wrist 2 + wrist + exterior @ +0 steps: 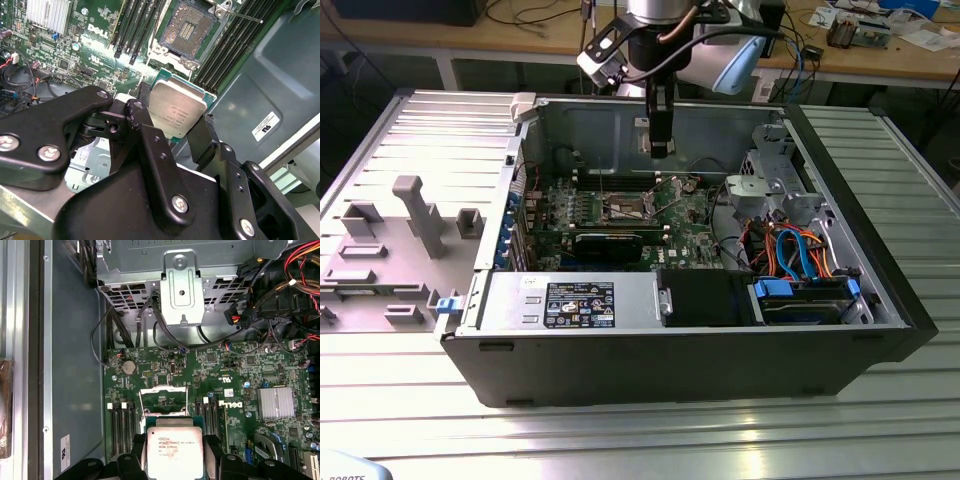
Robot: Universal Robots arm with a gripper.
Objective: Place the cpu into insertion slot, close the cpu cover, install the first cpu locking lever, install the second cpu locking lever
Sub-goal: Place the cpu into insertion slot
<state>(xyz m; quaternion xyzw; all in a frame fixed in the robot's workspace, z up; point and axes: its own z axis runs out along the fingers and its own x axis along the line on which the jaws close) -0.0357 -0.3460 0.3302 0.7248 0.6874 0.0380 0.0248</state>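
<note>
One open computer case (620, 350), lying on its side, carries one green board (692, 228) on its floor. One gripper (175, 117) hangs inside the case above the board, its two black fingers (145, 107) clamped on opposite edges of the single cpu (178, 111). The chip is held flat and metal face up, clear of the board. One insertion slot (188, 31) lies mid-board between two banks of long black memory sockets, its contact field bare. One cpu cover (165, 389) stands raised at the slot's edge. One thin lever rod (245, 17) lies swung out beside the slot. Judged progress: cpu not yet seated; cover and both levers remain to be done.
</note>
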